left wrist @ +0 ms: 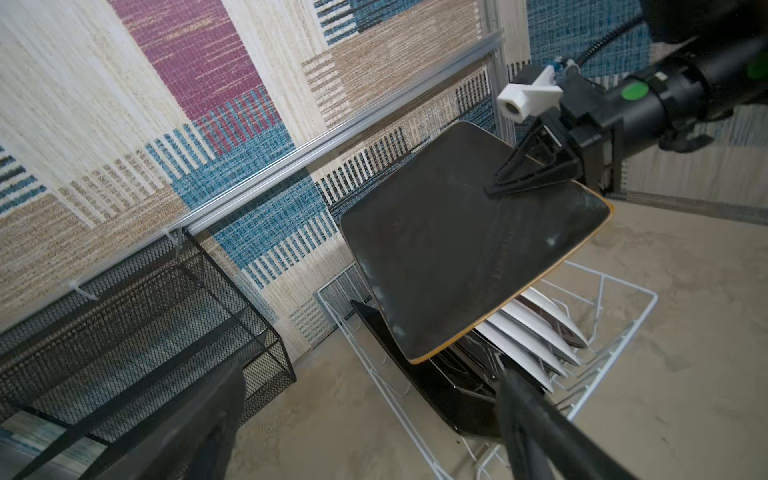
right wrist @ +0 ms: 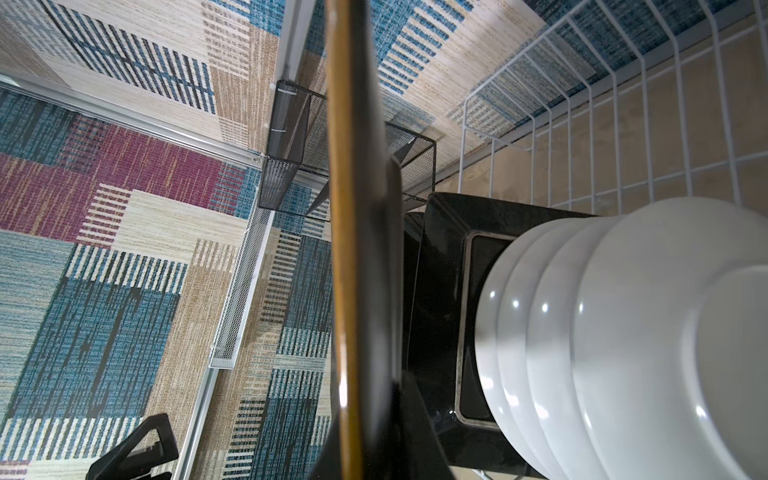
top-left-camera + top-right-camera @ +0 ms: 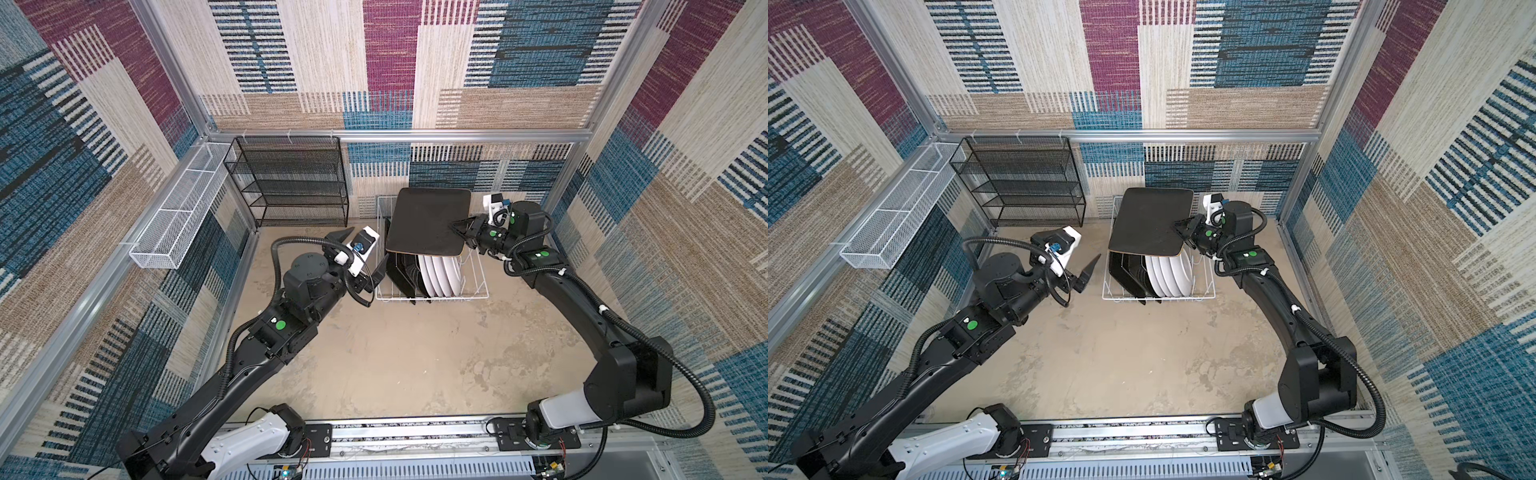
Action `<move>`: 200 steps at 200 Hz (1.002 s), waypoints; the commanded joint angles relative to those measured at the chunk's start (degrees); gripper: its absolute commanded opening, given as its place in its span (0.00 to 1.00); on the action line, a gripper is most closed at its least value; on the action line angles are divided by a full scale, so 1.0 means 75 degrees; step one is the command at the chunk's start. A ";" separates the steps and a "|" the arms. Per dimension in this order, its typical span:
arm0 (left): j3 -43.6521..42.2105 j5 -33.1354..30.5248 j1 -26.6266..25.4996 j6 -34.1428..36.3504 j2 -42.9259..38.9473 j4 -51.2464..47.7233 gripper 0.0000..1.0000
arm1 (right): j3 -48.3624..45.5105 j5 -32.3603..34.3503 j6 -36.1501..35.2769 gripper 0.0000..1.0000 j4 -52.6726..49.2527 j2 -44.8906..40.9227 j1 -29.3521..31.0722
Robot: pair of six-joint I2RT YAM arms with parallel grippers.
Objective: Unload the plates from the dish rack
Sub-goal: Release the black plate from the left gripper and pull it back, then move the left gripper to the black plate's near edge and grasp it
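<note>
Soft even light, blurred near foregrounds

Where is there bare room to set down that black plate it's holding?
The widest bare patch is the table in front of the dish rack, between the left arm and right arm. The rack itself is crowded with plates.

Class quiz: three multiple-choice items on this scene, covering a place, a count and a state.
1. Relative to the dish rack, the square plate in the right gripper is: A slotted inside; B above; C underneath.
2. Count the round white plates in the rack: A two; B six; C four.
3. The left gripper is: A open, empty; B shut on a plate; C shut on the rack.
Answers: 1 B, it hangs over the rack; 2 C, four white backs show; 3 A, its jaws stand apart, holding nothing.
</note>
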 commanded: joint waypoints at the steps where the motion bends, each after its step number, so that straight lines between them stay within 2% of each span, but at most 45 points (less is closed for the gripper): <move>1: 0.0422 0.0767 0.0512 -0.2128 0.0217 -0.0723 0.96 | 0.0062 -0.0459 -0.0237 0.00 0.1182 -0.0098 -0.0026; 41: 0.1427 0.2313 0.1845 -0.4386 0.1067 -0.1291 0.95 | -0.0083 -0.0687 -0.0382 0.00 0.1374 -0.0101 -0.0026; 62: 0.1844 0.3499 0.2397 -0.5446 0.1612 -0.1248 0.94 | -0.0186 -0.0915 -0.0425 0.00 0.1662 -0.0098 -0.0026; 114: 0.2533 0.4629 0.2749 -0.6247 0.2975 -0.1964 0.93 | -0.0088 -0.1438 -0.0416 0.00 0.1928 0.0146 -0.0026; 167: 0.2357 0.6421 0.2847 -0.7395 0.3971 -0.0599 0.90 | -0.0270 -0.1558 -0.0151 0.00 0.2506 0.0238 -0.0026; 200: 0.2481 0.7084 0.2834 -0.7737 0.4468 -0.0495 0.87 | -0.0310 -0.1785 -0.0017 0.00 0.2728 0.0435 -0.0026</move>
